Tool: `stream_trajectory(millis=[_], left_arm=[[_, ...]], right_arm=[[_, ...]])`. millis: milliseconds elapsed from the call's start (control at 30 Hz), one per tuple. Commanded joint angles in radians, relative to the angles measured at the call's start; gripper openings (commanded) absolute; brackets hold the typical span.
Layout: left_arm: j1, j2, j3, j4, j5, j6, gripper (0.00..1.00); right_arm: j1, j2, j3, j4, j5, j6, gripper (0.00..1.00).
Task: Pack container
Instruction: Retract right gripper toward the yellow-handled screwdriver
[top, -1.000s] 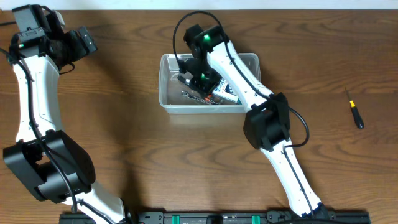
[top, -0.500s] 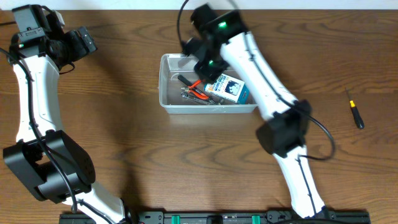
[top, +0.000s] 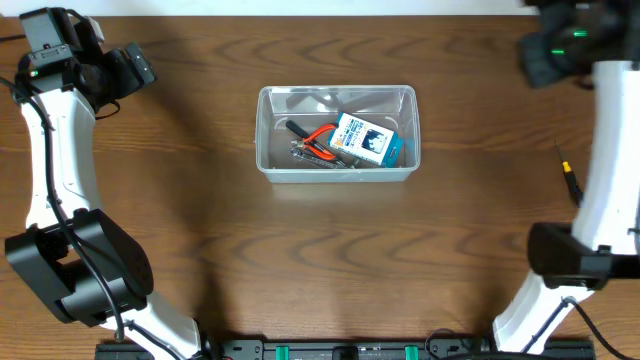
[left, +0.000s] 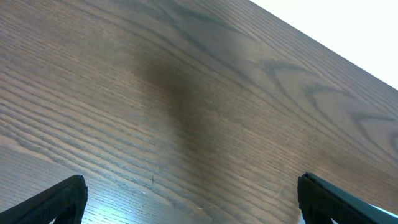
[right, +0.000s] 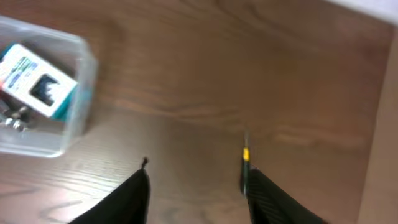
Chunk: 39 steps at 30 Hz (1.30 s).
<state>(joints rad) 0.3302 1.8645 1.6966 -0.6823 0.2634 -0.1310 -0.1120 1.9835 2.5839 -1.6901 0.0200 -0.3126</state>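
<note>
The clear plastic container (top: 268, 140) sits mid-table and holds a blue-and-white box (top: 364, 140), red-handled pliers (top: 313, 139) and small metal tools. It also shows in the right wrist view (right: 74, 118). A small screwdriver with a black handle and yellow band (top: 571, 183) lies on the table at the right and also shows in the right wrist view (right: 245, 155). My right gripper (right: 196, 186) is open and empty, high above the table near the screwdriver. My left gripper (left: 189, 196) is open and empty over bare wood at the far left.
The table's far edge meets a white wall at the top of the overhead view. The right arm's base link (top: 570, 255) stands at the right front, the left arm's base link (top: 80, 265) at the left front.
My right gripper has left the container, leaving the blue-and-white box inside, and swung far to the right toward the screwdriver. The left arm has not moved.
</note>
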Motion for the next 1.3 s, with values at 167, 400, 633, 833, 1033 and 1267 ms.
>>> stream_trajectory(millis=[167, 400, 633, 833, 1033, 1267], left_arm=[[0.0, -0.016, 0.016, -0.003, 0.009, -0.004, 0.98], [0.0, -0.016, 0.016, -0.003, 0.009, -0.004, 0.98], [0.001, -0.016, 0.016, -0.003, 0.009, -0.004, 0.98], [0.0, -0.016, 0.016, -0.003, 0.009, -0.004, 0.98], [0.0, -0.016, 0.016, -0.003, 0.009, -0.004, 0.98], [0.0, -0.016, 0.016, -0.003, 0.009, -0.004, 0.98]], right_arm=[[-0.271, -0.002, -0.113, 0.02, -0.221, -0.071, 0.68], [-0.382, -0.002, -0.428, 0.15, -0.228, -0.089, 0.42], [-0.48, -0.002, -0.726, 0.328, -0.295, -0.133, 0.41], [-0.503, -0.001, -0.867, 0.456, -0.312, -0.146, 0.4], [-0.503, -0.001, -0.914, 0.524, -0.253, -0.146, 0.38], [-0.502, -0.001, -0.965, 0.578, -0.154, -0.145, 0.41]])
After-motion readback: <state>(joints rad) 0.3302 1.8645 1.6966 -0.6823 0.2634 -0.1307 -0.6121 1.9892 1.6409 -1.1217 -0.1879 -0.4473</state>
